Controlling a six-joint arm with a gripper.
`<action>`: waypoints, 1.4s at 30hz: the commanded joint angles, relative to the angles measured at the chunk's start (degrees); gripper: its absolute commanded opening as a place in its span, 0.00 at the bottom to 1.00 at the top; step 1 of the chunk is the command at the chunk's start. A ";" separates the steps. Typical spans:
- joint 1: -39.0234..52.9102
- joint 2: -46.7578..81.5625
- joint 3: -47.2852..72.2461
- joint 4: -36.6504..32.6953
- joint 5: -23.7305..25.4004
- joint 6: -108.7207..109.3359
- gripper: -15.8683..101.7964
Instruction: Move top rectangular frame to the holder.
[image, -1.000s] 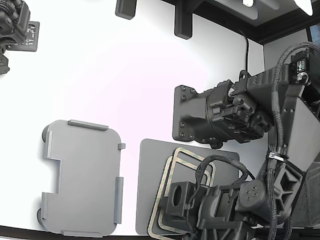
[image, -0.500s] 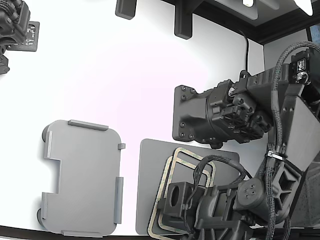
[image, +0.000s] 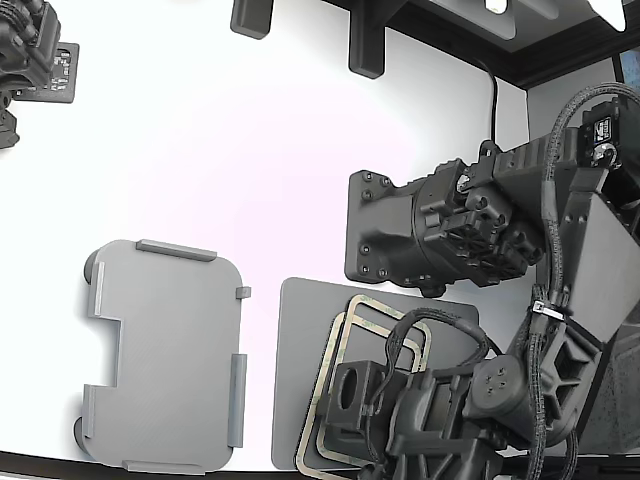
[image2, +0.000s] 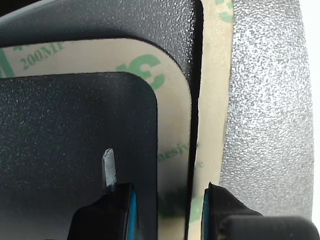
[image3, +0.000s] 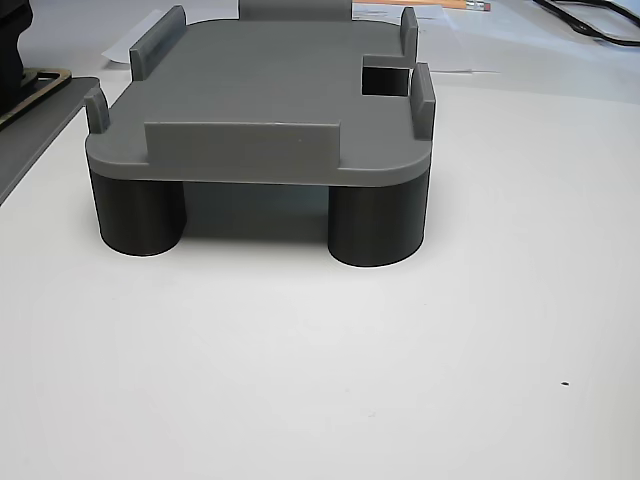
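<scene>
Two look-alike tan frames (image: 335, 360) lie stacked and offset on a dark grey mat (image: 295, 340) at the exterior view's lower right. In the wrist view the top frame (image2: 172, 100), with green print, overlaps the lower frame (image2: 216, 75). My gripper (image: 352, 400) is low over the stack. Its fingertips (image2: 112, 210) stand apart, one inside the frame opening and one outside, with the top frame's side band between them. The gripper (image2: 167, 212) is open and holds nothing. The light grey holder (image: 165, 355) stands empty to the exterior view's left, and also shows in the other view (image3: 270, 90).
A second arm's dark body (image: 430, 235) hangs just beyond the mat. Another dark device (image: 30, 50) sits at the far left corner. The holder stands on dark round feet (image3: 375, 225) with raised edge tabs. The table's front edge runs just below holder and mat.
My arm's wrist joint has shifted slightly to the exterior view's left over the stack. The frames and the holder have not moved.
</scene>
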 joint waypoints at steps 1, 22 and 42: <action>-1.32 1.41 -0.79 -0.53 0.00 -0.09 0.55; -1.93 1.49 -5.19 4.31 1.49 2.72 0.04; -19.07 5.63 -18.28 14.33 5.80 65.57 0.04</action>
